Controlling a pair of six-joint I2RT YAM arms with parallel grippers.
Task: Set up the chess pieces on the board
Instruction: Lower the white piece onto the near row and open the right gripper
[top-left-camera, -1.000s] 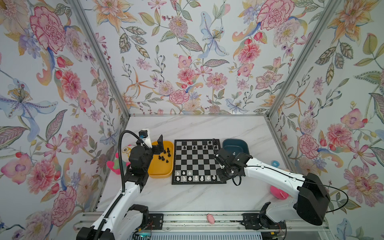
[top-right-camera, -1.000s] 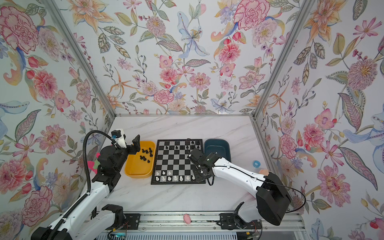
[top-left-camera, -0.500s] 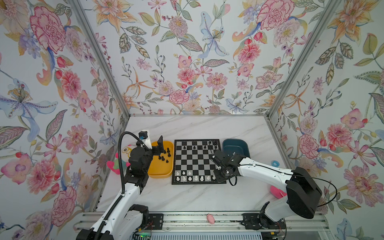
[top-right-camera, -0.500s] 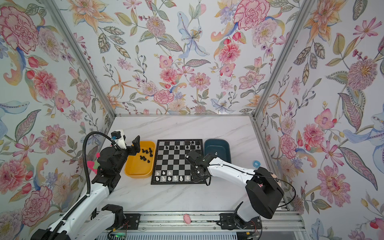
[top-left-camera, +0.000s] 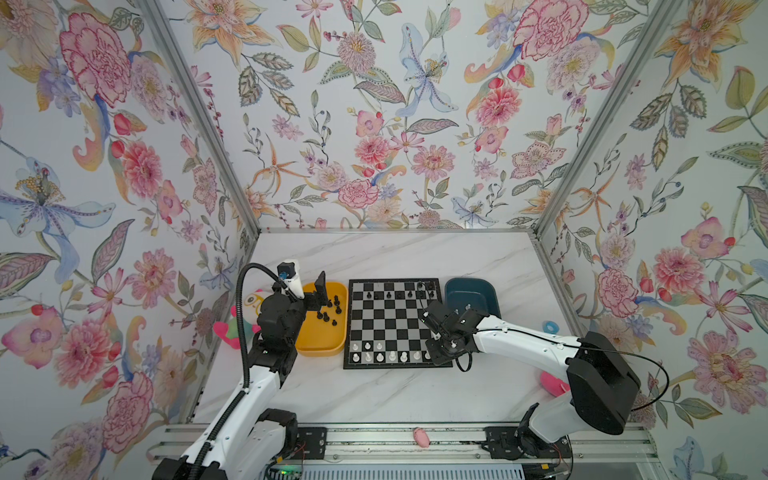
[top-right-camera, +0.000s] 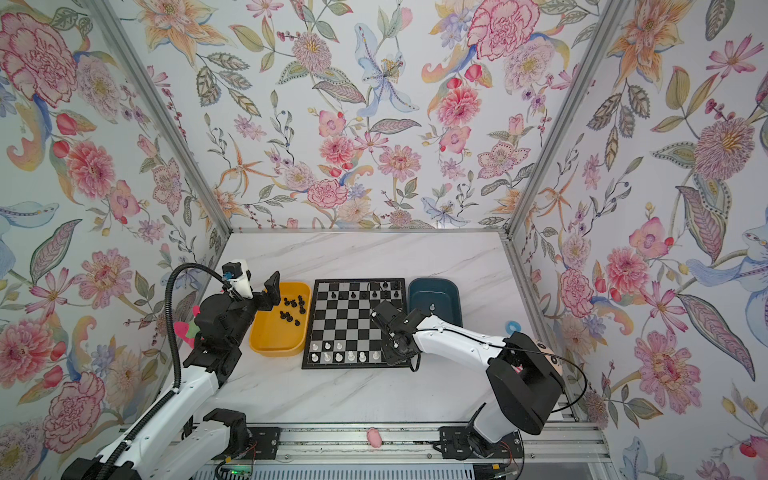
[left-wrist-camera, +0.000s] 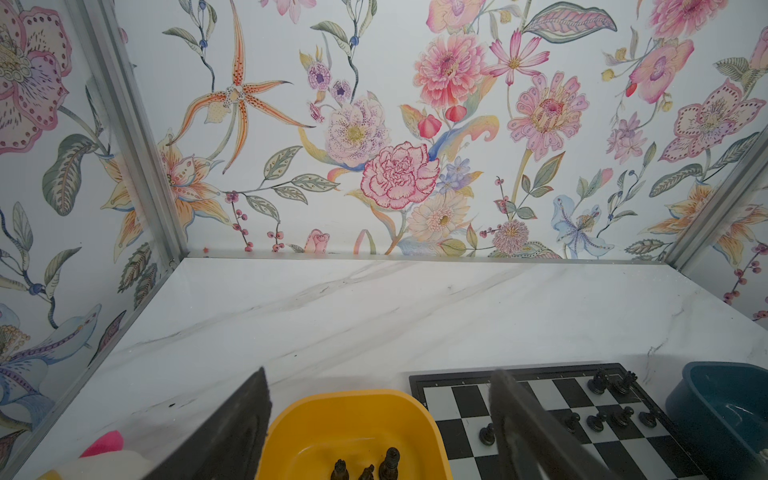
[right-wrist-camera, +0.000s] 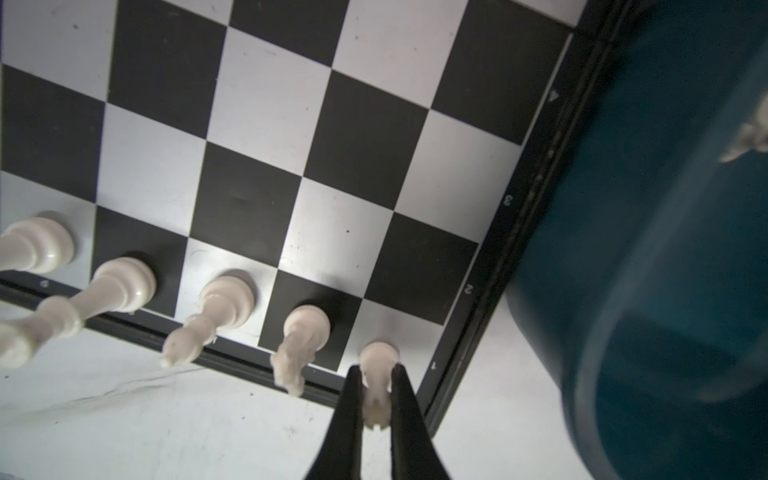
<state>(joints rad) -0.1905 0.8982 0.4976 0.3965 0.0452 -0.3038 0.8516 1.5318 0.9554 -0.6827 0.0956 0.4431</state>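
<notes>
Placement under way at the near right corner of the board (top-left-camera: 397, 365), flat on the desk (top-left-camera: 374, 399) between two trays. Pinches a white rook (right-wrist-camera: 379, 355) with the right end effector (right-wrist-camera: 376, 374), fingers drawn nearly together on the upper body, leaving the base free to meet the square. Holds it upright at the light corner square, just beside the white knight (right-wrist-camera: 307, 328) and in line with the other white pieces (right-wrist-camera: 226, 297) along the near edge; cannot tell base contact from the wrist view. Suits the usual opening layout, hence the corner. Calls, by this look, for a straight release and a clean lift; risks toppling the knight with any sideways drag. Hangs the left end effector (left-wrist-camera: 379, 374) wide open and empty above the far end of the yellow tray (top-left-camera: 318, 345), probably poised there for the loose black pieces (top-left-camera: 328, 311) in that tray, due on the far rows alongside the few black ones (top-left-camera: 388, 294) standing there. Has the dark blue tray (top-left-camera: 469, 293) just beside the board's right edge, handy as a supply for the white side; shows one pale blurred shape (right-wrist-camera: 748, 141) inside in the right wrist view, too unclear to name. Leaves many home squares on both sides not yet filled, so well short of done.
</notes>
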